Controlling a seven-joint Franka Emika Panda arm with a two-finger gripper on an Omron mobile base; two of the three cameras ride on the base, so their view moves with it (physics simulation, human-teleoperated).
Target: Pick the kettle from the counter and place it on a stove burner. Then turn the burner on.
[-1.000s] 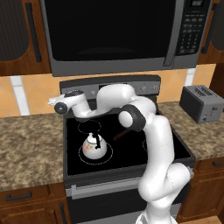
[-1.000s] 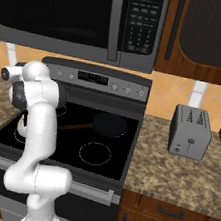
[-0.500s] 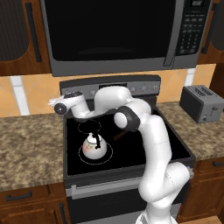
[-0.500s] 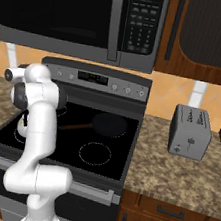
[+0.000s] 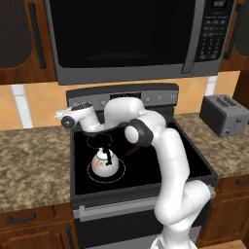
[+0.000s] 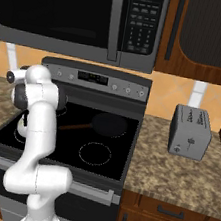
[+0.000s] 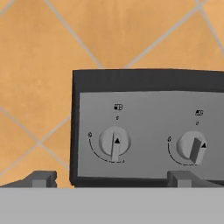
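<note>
The claw (image 7: 109, 178) stands wide open and empty, its tips either side of the left knob (image 7: 114, 141), just short of the panel (image 5: 121, 97). The kettle (image 5: 105, 162) sits on the front-left burner (image 5: 106, 169), so the knob step is in hand. Next: advance, close on that knob, twist. A pan (image 6: 109, 124) sits farther right.

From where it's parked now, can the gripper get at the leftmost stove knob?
Probably yes. The gripper faces the control panel with the leftmost knob just above the gap between its open fingertips, and nothing lies between. The kettle sits lower, on the burner.
</note>
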